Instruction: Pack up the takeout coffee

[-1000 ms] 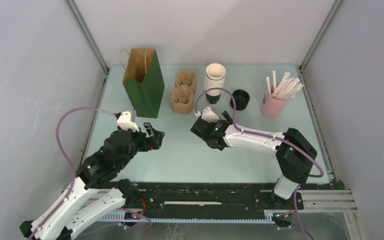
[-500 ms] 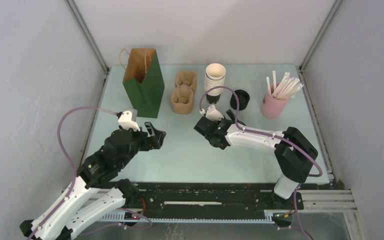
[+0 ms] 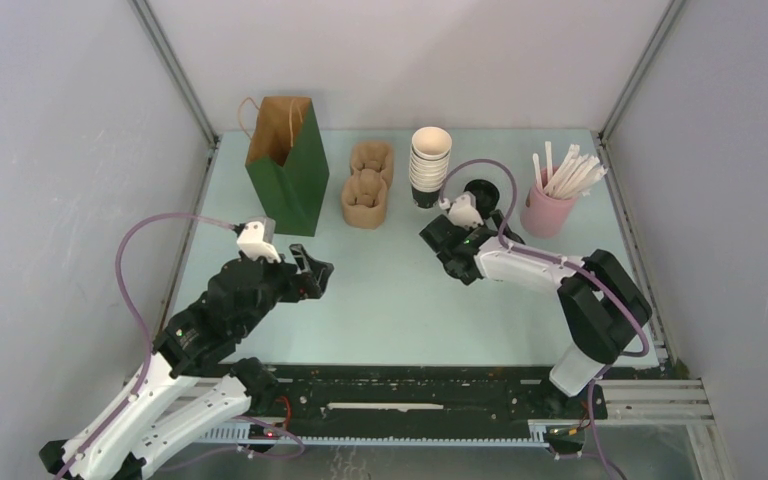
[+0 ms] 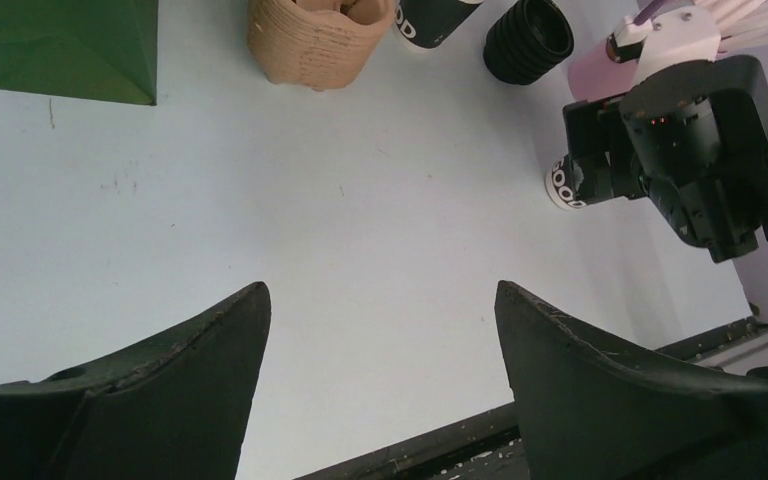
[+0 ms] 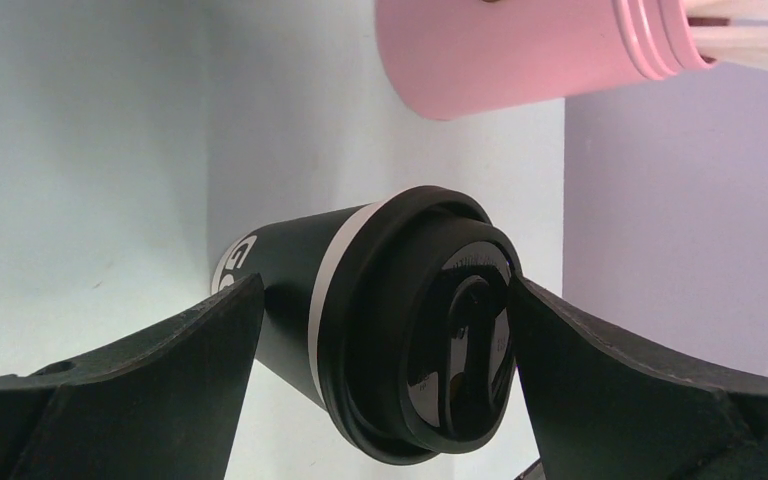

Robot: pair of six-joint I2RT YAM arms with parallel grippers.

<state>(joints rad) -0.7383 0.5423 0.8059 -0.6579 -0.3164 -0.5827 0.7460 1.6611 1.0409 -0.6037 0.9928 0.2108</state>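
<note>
Clasping the takeout coffee, the right gripper has its jaws spread very wide. One finger lies against the dark paper wall, the other against the rim of the black lid. Cup about upright, lid end toward the wrist camera, base end away. A white band shows just under the lid. From the left wrist view only the base end pokes out past the gripper body, white lettering on its side. Whether the cup touches the table cannot be told.

Top view: cup hidden beneath the right gripper. The gripper sits right of centre toward the back, just in front of the squat stack of black lids. It lies between the tall stack of white-rimmed cups and the pink holder full of white sticks.

On the other side, the left gripper has its jaws wide apart and empty. It hangs over bare table, near the front of the green bag. Bag upright at back left, mouth open, well apart from the cup. Two brown pulp carriers stand between bag and cup stack, just beside the bag.
</note>
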